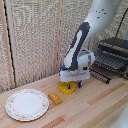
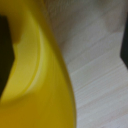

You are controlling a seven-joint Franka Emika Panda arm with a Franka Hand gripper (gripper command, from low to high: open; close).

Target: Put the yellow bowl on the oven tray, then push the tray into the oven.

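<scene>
Near the front, a patterned plate [image 1: 27, 104] and an orange block [image 1: 55, 98] on the wooden counter [image 1: 95, 107]. Behind them, the yellow dish [image 1: 67, 88], right under the grabber [image 1: 73, 83]. Jaws low around its rim; spread wide. Farther back, off to the exterior view's right, the baking sheet [image 1: 111, 62] and oven [image 1: 116, 43].

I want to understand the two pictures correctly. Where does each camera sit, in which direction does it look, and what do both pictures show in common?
Exterior view: off the arm, facing the wooden table, with the oven at its right; it shows the white arm and the grabber low over the yellow dish.
Wrist view: on the wrist, very close, looking at the yellow dish and the table; the dark edge shapes may be fingers.
Shared: yellow dish, table.
</scene>
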